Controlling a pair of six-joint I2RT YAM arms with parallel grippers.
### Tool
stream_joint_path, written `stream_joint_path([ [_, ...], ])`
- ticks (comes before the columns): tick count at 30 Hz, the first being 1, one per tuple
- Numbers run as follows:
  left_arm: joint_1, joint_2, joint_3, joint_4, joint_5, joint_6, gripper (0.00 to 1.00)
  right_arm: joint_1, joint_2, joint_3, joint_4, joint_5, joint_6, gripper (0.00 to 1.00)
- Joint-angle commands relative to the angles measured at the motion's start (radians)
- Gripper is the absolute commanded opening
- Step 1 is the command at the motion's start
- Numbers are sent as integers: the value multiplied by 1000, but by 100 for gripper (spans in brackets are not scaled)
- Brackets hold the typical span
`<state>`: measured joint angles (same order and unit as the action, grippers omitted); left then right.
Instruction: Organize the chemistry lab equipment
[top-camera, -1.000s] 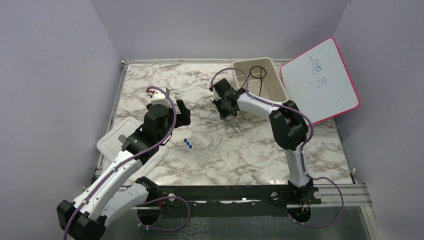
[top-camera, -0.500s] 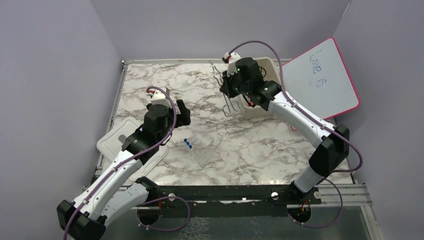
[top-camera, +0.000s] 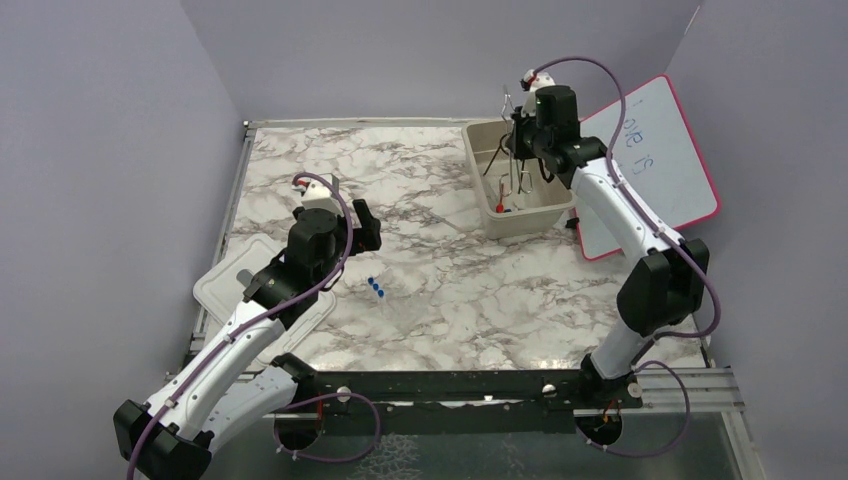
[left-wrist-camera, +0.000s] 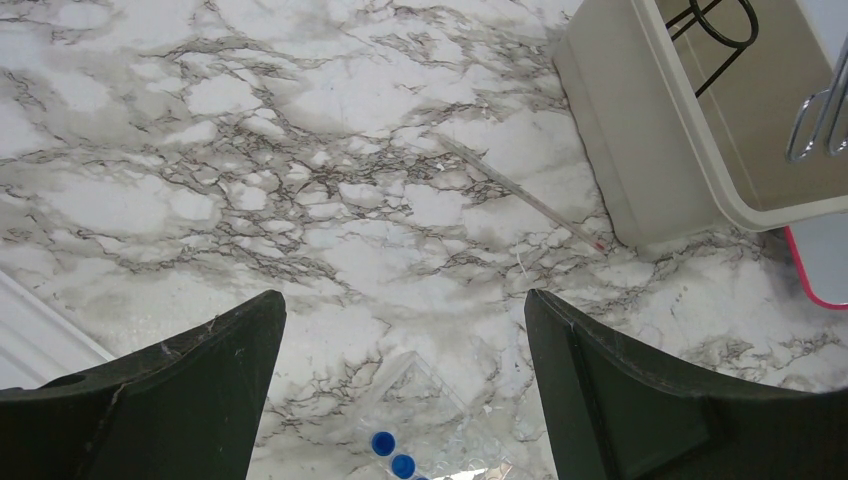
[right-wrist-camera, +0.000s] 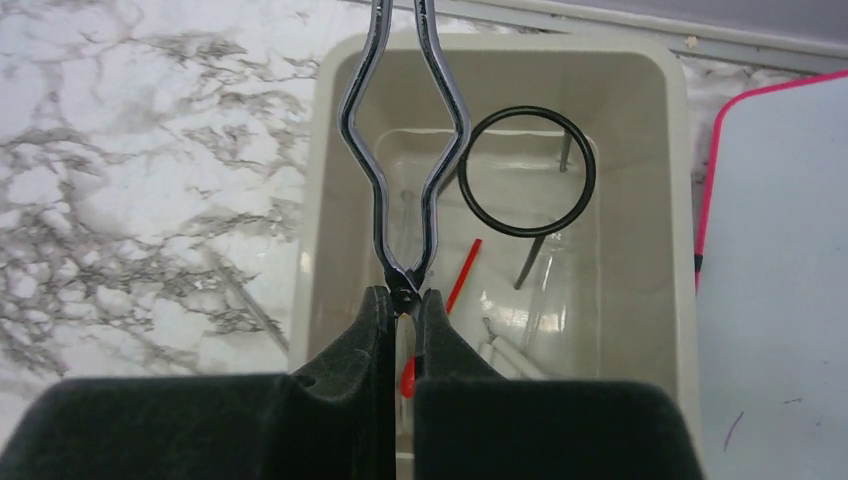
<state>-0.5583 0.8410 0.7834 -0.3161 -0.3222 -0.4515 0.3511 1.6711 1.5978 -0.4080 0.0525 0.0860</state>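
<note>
My right gripper (right-wrist-camera: 404, 295) is shut on the middle of the metal tongs and holds them in the air over the beige tub (right-wrist-camera: 306, 290). In the top view the same gripper (top-camera: 522, 150) stands above the tub (top-camera: 520, 218) at the back right. Inside the tub lie a black wire ring (right-wrist-camera: 527, 172) and a red-tipped dropper (right-wrist-camera: 462, 275). Clear tubes with blue caps (top-camera: 376, 287) lie mid-table. My left gripper (left-wrist-camera: 400, 320) hovers open just beyond them, with nothing between its fingers.
A thin clear rod (left-wrist-camera: 520, 195) lies on the marble beside the tub's left wall. The white lid (top-camera: 225, 285) sits at the left edge under my left arm. The pink-framed whiteboard (top-camera: 650, 150) leans at the back right, close behind my right arm.
My right arm has lifted the tongs off the table and carried them back and to the right, over the tub. The left arm has not moved.
</note>
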Motion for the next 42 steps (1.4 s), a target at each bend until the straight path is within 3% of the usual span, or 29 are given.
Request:
stream_joint_path([
  [1,3,-4,26,11,-11,8,92,-27,86,2,35,-44,-26,1],
  [21,5,15,25,12,-15,13,92,-25,339,-36,41,-158,7,2],
  [29,4,21,33,12,-18,7,92,-26,360,0,-12,-137,30,19],
  [35,4,20,40,11,-19,14,92,-26,269,7,-41,-167,47,34],
  [42,4,22,39,11,-17,14,92,-15,126,13,-80,-191,33,39],
])
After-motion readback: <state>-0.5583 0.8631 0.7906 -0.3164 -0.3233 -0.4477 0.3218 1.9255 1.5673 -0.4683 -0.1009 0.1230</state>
